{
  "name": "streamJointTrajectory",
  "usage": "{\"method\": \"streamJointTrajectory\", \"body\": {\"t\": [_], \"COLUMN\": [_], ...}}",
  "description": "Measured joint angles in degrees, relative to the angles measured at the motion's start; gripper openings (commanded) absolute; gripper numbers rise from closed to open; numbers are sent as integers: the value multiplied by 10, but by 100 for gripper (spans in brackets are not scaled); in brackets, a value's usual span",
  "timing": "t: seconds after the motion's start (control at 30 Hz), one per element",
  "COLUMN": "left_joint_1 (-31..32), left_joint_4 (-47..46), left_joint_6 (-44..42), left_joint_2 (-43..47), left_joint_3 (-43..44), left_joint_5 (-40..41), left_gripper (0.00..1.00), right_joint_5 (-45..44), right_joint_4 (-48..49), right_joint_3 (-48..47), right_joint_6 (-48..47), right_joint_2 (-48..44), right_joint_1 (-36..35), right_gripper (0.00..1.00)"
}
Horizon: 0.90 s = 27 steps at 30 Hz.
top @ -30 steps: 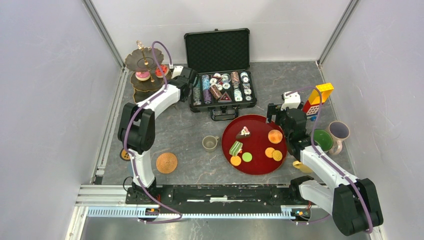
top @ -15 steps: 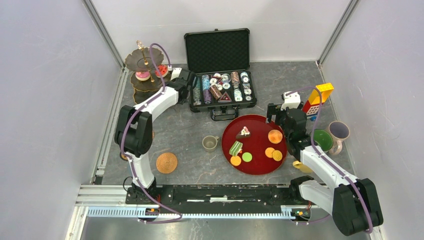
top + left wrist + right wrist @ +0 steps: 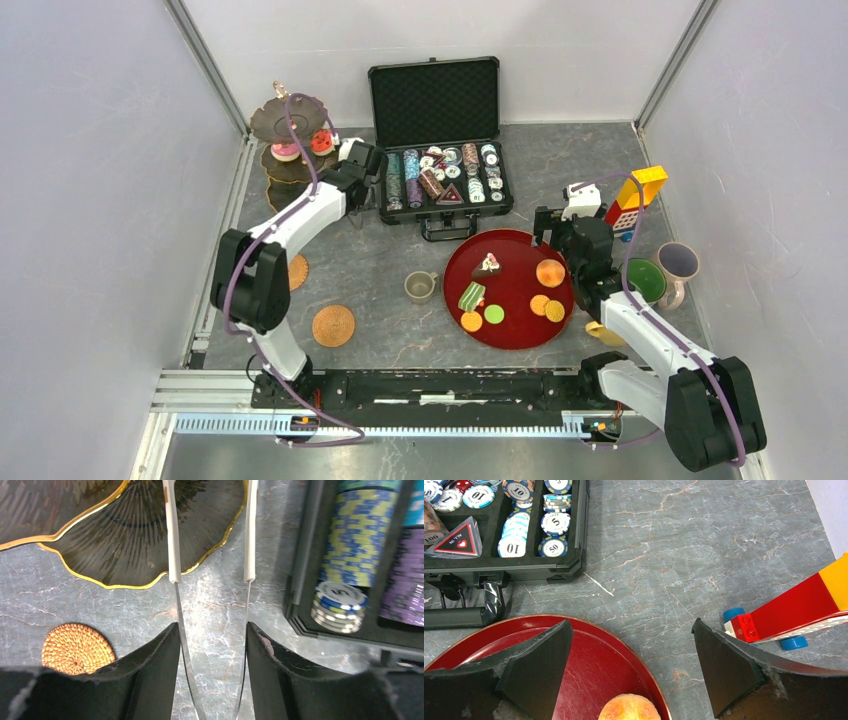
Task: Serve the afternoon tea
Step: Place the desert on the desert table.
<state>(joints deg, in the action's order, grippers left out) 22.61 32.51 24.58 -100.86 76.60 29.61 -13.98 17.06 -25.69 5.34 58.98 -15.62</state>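
Sweets for the tea lie mostly on the red tray (image 3: pixel 512 335), at about 4 o'clock from the middle of the desk (image 3: pixel 380 250). The tiered stand (image 3: pixel 262 172) waits in the corner at 10 o'clock and carries 2 donuts.

Your right fingers (image 3: pixel 534 665) are spread wide and hold nothing. They hang over the far rim of the tray, with the orange round (image 3: pixel 630 714) just toward 6 o'clock of them. I judge this is the next piece to take. Bring the fingers back until the round sits in the middle of the gap, go straight down, and close softly. Keep away from the block tower (image 3: pixel 796 612) at 3 o'clock.

Your left fingers (image 3: pixel 150 670) are half open and hold a pair of tongs, beside the lowest tier's rim. Lift them before you turn, so the stand does not tip.
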Motion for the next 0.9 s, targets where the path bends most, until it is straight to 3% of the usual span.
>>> {"method": "streamJointTrajectory", "body": {"t": [0.37,0.7,0.9], "left_joint_1": [18,30,34], "left_joint_4": [8,87,120], "left_joint_6": [-1,-44,-64], "left_joint_2": [102,221,266], "left_joint_3": [-24,-25,-5], "left_joint_5": [-100,-196,-303], "left_gripper": [55,55,56], "right_joint_5": [0,0,0], "right_joint_4": [0,0,0], "right_joint_3": [0,0,0], "right_joint_6": [0,0,0], "right_joint_2": [0,0,0], "right_joint_1": [0,0,0], "right_gripper": [98,98,98]}}
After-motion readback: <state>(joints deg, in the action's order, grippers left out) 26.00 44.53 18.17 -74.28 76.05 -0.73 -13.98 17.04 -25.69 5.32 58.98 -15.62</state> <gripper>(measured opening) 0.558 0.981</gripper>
